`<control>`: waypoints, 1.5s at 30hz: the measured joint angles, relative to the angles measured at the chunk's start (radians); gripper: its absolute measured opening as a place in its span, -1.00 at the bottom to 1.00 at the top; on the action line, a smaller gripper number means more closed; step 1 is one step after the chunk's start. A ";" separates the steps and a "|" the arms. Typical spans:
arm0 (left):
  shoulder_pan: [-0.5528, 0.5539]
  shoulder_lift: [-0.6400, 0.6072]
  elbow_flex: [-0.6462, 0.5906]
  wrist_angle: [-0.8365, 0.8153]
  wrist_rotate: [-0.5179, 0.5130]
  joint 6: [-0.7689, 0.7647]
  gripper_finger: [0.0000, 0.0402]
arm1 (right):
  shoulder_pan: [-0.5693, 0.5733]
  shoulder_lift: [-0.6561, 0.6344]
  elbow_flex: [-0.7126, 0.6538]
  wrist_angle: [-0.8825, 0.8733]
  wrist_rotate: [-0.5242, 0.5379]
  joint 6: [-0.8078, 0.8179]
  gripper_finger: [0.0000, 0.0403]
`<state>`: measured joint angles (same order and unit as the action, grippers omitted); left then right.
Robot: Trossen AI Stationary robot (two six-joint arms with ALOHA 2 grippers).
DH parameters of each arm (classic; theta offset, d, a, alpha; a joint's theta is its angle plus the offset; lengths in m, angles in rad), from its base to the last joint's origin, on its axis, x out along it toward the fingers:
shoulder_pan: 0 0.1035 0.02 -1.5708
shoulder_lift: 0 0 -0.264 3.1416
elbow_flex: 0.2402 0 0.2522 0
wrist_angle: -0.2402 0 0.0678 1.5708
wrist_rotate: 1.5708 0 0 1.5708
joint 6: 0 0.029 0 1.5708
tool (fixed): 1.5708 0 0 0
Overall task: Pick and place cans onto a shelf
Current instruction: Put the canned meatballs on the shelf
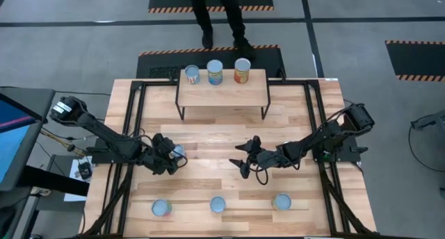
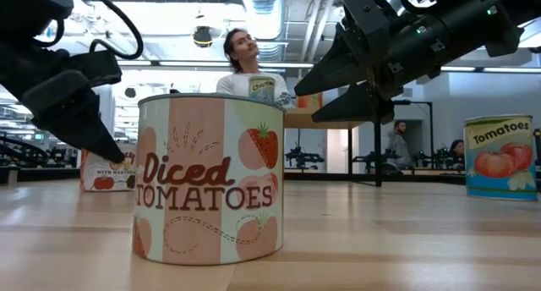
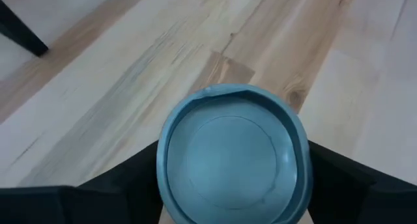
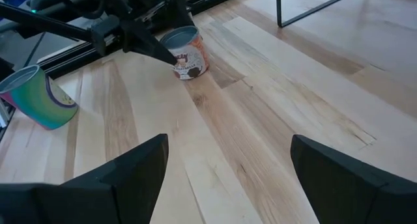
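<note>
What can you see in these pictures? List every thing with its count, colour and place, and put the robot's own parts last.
Cans on shelf: three, silvery-blue tops, in a row, e.g..
Cans near table's front edge: three, silvery-blue tops, in a row, e.g.; in the low view the middle one reads Diced Tomatoes.
Can at left gripper: one, blue top, mid-table, left side.
Shelf: one, light wood on black legs, at the table's far edge.
Table: one, light wood with black rails.
Person: one, dark trousers, standing beyond the shelf.
Left gripper: one, dark, fingers either side of the can.
Right gripper: one, dark, open, mid-table, holding nothing.
</note>
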<state>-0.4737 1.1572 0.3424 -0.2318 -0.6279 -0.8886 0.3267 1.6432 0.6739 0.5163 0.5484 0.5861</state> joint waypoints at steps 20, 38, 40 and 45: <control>0.343 0.000 0.616 -0.385 0.176 0.964 0.37 | -0.009 0.000 0.000 0.000 -0.002 -0.011 0.69; 1.162 0.052 0.705 -0.239 0.809 1.339 0.38 | -0.015 0.000 0.000 -0.008 -0.003 -0.011 0.68; 1.208 0.088 0.705 -0.213 0.877 1.328 0.38 | -0.018 0.000 0.000 -0.009 -0.004 -0.011 0.68; 1.242 0.195 0.704 -0.218 0.931 1.320 0.38 | -0.014 0.000 0.000 -0.019 -0.013 -0.010 0.67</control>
<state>0.7680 1.3523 1.0462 -0.4499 0.3031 0.4310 0.3129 1.6436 0.6739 0.4978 0.5354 0.5758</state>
